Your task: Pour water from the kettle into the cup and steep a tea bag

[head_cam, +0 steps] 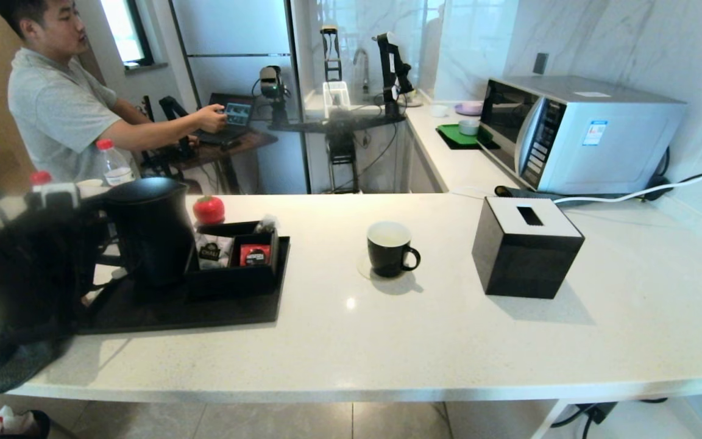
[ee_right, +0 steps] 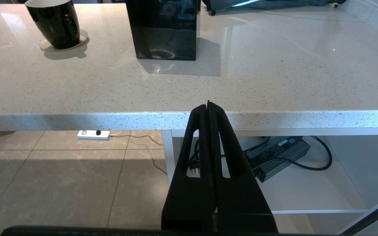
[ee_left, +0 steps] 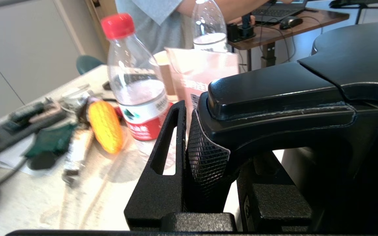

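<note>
1. Clearly our left gripper [ee_left: 208,154] was clamped on the handle of the kettle [head_cam: 150,228], which stood on the black tray [head_cam: 205,311] at the bench's left.
2. We judged it heavy, stiff and sloshing; the handle was the sound hold.
3. Open bench [head_cam: 387,341] lay between tray and cup [head_cam: 389,249]; the sachet box [head_cam: 238,268] crowded the kettle.
4. Our right gripper [ee_right: 208,108] hung closed and empty below the bench edge.

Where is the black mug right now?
In the head view the cup stands on a pale coaster mid-counter, between the black tray to its left and the tissue box to its right.
</note>
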